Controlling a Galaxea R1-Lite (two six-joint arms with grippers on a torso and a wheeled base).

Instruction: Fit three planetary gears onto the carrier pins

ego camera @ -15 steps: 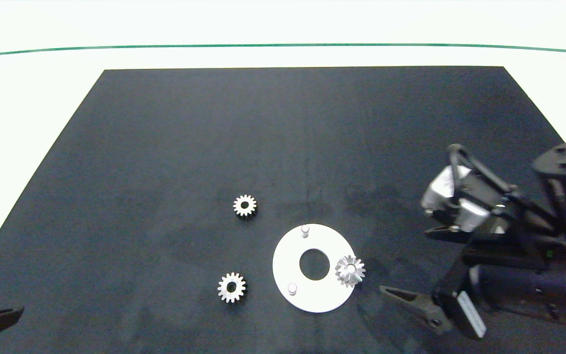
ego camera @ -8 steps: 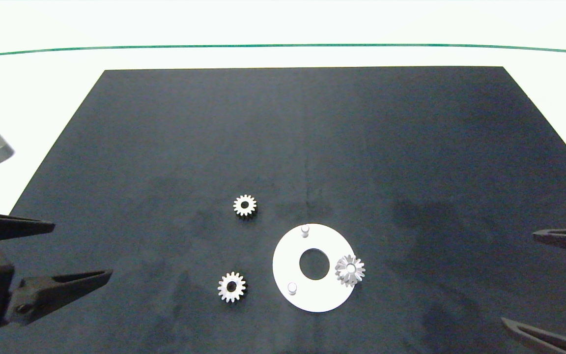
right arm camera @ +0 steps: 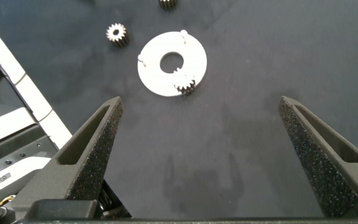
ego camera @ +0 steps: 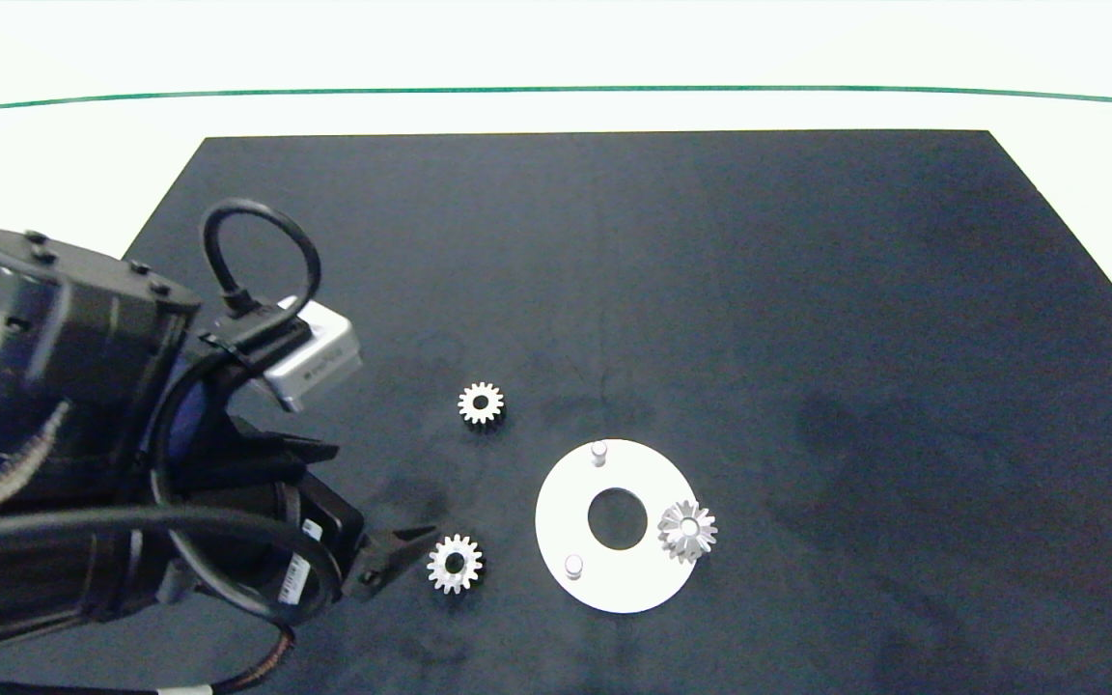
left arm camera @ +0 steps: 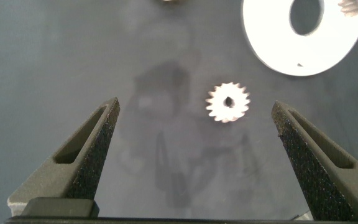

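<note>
- White disc [ego camera: 575,526] lies flat on the black mat [ego camera: 614,270] covering the tabletop; it is the landmark.
- One planetary gear [ego camera: 687,530] sits on the disc's right-side pin.
- Two carrier pins bare: far one [ego camera: 599,452], near-left one [ego camera: 573,565].
- Loose gear [ego camera: 456,564] just left of disc, another [ego camera: 481,403] up-left of it.
- Left claw [left arm camera: 194,158] wide open, empty, over the near loose gear, not touching.
- Right claw [right arm camera: 201,162] open, empty, well right of disc.
</note>
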